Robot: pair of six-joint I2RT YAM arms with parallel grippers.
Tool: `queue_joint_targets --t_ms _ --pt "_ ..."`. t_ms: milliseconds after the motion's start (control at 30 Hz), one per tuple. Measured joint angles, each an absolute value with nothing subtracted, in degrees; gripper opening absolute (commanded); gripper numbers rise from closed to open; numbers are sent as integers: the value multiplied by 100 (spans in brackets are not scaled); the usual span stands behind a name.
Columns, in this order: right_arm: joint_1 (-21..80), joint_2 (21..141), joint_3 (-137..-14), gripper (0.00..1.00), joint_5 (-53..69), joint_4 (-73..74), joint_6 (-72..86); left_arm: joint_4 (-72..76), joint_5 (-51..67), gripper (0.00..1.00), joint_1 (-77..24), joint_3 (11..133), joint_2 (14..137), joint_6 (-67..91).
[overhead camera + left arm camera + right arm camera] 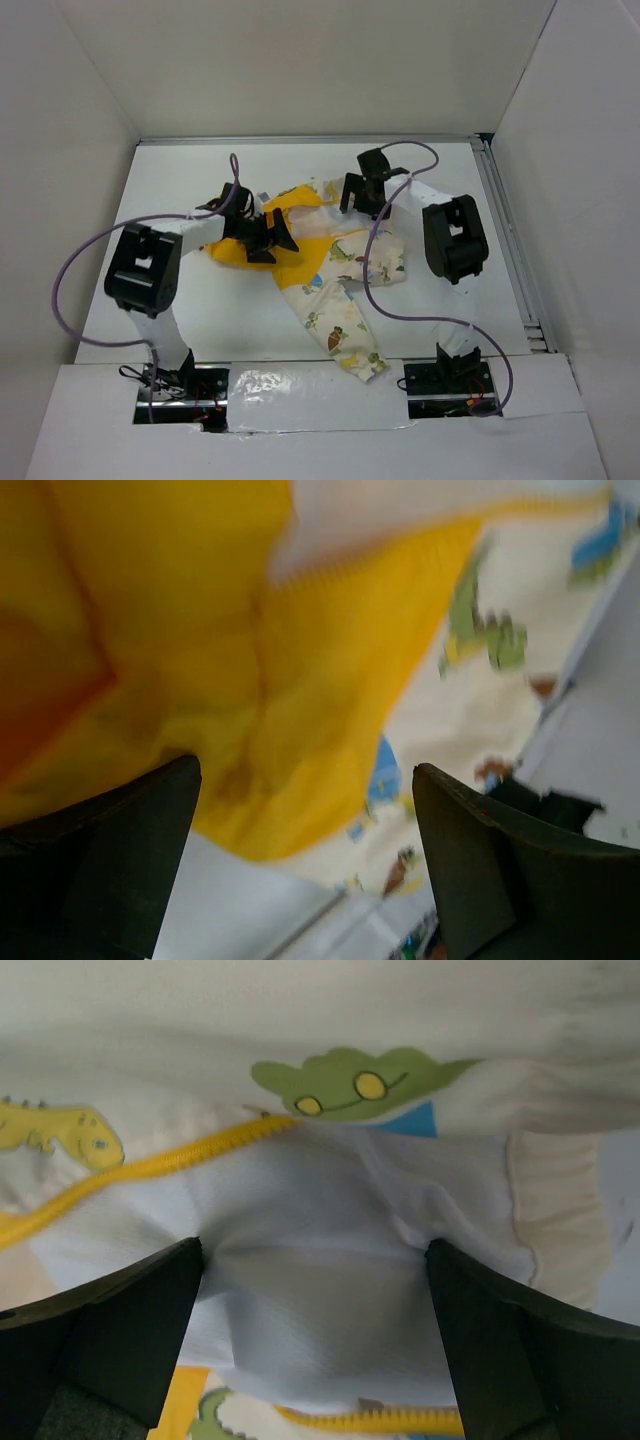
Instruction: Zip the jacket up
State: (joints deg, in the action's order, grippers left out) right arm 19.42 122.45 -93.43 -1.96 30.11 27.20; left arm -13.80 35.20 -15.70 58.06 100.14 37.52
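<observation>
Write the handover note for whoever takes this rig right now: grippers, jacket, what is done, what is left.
Grippers: left gripper open, close over the yellow lining, holding nothing. The right gripper is open at the jacket's far edge, over pale fabric beside the zipper teeth, holding nothing.
Jacket: the jacket lies crumpled mid-table, lining up, one sleeve trailing toward the arm bases.
Done: nothing of the zipping shows.
Left: the two rows of teeth seem to lie apart; spread the front, join the rows, pull the slider up. The slider is not visible.
</observation>
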Motion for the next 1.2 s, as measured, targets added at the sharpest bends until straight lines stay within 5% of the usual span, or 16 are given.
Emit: queue_joint_targets --t_ms 333,533,967,1100,1200 --pt "3170 9500 -5531 100 80 2263 3374 -2014 3476 99 -1079 10396 13314 3588" --pt "4602 8746 -4971 100 -3 2342 3931 -2318 3533 99 -1450 12783 14693 3446" --pt "4890 7625 -6023 97 -794 3382 3481 -2698 3575 99 -1387 12254 13920 3470" --pt "4836 7555 -5979 97 -939 3693 3555 -2821 3197 99 -1356 11004 12287 3317" --pt "4792 7579 -5795 83 -1194 3944 3684 -2593 2958 99 -1481 9500 10543 3319"
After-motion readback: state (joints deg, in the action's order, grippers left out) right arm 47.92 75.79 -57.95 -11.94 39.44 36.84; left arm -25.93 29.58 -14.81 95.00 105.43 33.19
